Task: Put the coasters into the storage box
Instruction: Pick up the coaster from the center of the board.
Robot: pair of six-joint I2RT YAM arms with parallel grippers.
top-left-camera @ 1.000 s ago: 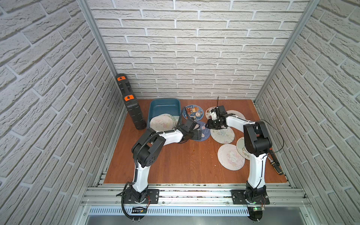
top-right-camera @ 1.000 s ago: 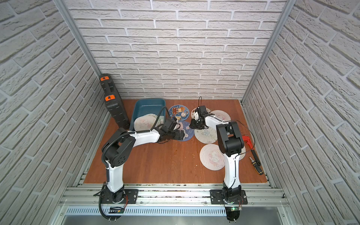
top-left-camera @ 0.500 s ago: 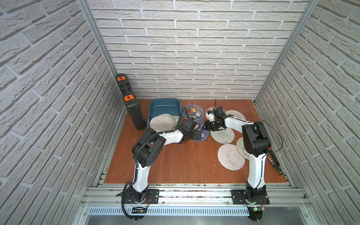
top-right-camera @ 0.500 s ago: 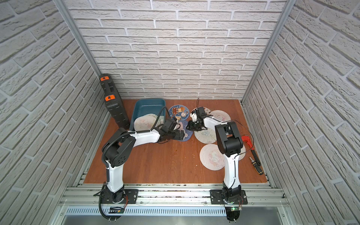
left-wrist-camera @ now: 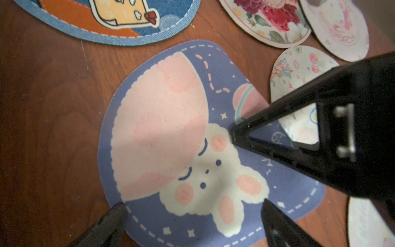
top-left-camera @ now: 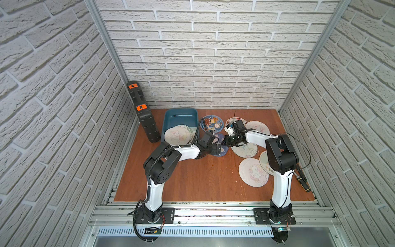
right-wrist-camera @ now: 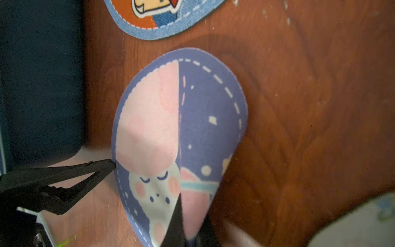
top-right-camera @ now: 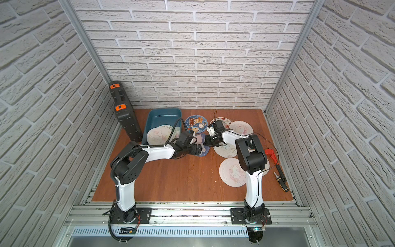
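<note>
A purple bunny coaster [left-wrist-camera: 162, 128] lies on the wood floor just right of the teal storage box [top-left-camera: 179, 110]. My right gripper [right-wrist-camera: 190, 216] is shut on its near edge, and the coaster [right-wrist-camera: 181, 117] bends up along a crease. My left gripper [left-wrist-camera: 193, 203] stands open over the coaster's opposite edge, one fingertip [right-wrist-camera: 106, 166] touching its rim. In both top views the two grippers [top-left-camera: 218, 148] [top-left-camera: 227, 142] meet over this coaster [top-right-camera: 203, 153]. Pale coasters [top-left-camera: 177, 134] lean inside the box. Several others lie on the floor, among them a blue one [top-left-camera: 212, 124].
A tall black case with orange latches [top-left-camera: 145, 115] stands against the left wall beside the box. A red tool [top-right-camera: 271, 154] and a screwdriver [top-right-camera: 280, 179] lie near the right wall. Pale coasters [top-left-camera: 253, 172] lie beside and under the right arm.
My right gripper has shifted slightly left and closed on the purple coaster's edge. The left arm has stayed where it was, still open.
</note>
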